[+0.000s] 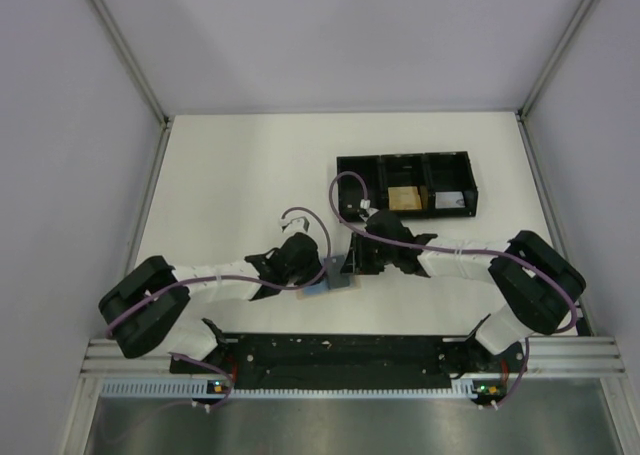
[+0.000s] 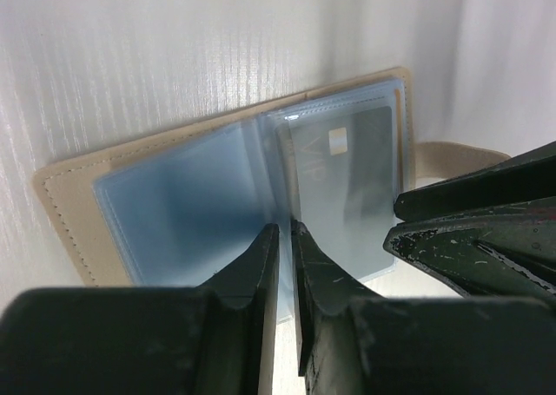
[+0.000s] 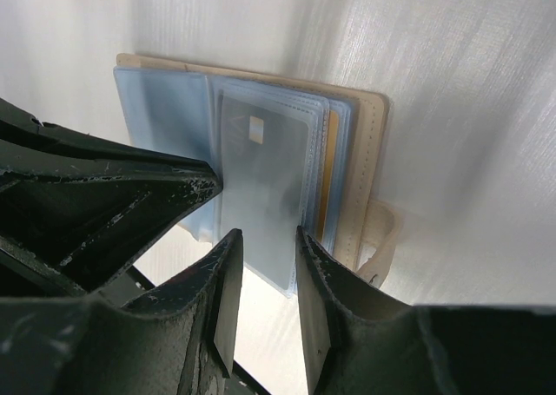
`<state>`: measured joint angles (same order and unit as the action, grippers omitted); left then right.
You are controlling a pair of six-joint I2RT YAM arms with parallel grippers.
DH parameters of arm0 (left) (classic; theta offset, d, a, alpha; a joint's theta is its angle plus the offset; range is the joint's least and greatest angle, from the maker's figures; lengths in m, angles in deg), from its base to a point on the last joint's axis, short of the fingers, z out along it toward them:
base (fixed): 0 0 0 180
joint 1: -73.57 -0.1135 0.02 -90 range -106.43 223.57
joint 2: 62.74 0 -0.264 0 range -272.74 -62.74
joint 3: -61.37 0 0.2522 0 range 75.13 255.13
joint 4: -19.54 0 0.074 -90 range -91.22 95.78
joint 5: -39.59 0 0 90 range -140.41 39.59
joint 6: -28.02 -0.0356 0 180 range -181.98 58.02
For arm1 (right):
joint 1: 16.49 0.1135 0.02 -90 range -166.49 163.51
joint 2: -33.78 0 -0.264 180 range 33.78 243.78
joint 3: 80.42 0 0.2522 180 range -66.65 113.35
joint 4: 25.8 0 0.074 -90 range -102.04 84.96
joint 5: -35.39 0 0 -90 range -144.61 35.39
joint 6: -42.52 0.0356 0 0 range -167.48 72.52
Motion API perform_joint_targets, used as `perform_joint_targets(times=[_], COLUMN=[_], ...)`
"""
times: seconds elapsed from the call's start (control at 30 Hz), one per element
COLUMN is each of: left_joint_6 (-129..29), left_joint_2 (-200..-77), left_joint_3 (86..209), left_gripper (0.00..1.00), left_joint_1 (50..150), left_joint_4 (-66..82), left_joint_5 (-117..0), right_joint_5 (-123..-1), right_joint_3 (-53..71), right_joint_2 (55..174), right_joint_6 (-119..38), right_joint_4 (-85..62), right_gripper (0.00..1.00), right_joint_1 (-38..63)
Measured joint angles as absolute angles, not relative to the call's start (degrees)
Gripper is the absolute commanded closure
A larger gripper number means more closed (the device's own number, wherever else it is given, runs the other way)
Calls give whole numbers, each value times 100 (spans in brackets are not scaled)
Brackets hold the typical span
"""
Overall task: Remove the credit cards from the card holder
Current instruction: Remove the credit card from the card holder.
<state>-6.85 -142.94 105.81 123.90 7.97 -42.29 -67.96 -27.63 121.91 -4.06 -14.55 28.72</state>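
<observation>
Lettering: I read "VIP" in pale letters, running sideways, on the grey-blue credit card (image 2: 347, 204).
Where it sits: in the right half of the open card holder (image 2: 74, 204), on the side of the small gold chip (image 2: 338, 140) nearer the holder's fold.
Right wrist view: any print on the card there is too blurred for me to read.

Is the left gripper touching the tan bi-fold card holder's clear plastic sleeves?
Touching. The left wrist view shows the left gripper closing on a sleeve edge of the tan bi-fold card holder, a gap still between the fingertips.
</observation>
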Motion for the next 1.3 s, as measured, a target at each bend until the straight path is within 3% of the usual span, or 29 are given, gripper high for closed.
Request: perform_joint_targets(times=[0.53,1.3], left_joint_6=[-658,-612], left_joint_2=[-14338,-14412], left_joint_3=[10581,10581], left_gripper=[95,100], left_joint_1=[12390,12390], left_joint_4=[900,1047], left_joint_5=[-4253,-4303], right_joint_5=[-6813,-6708], right_joint_3=[-2761,-2765], right_joint_2=[12215,12185], right_joint_6=[-487,-482], right_joint_4=[-1428,-1348], right_gripper=[69,70], right_joint_1=[2870,2870])
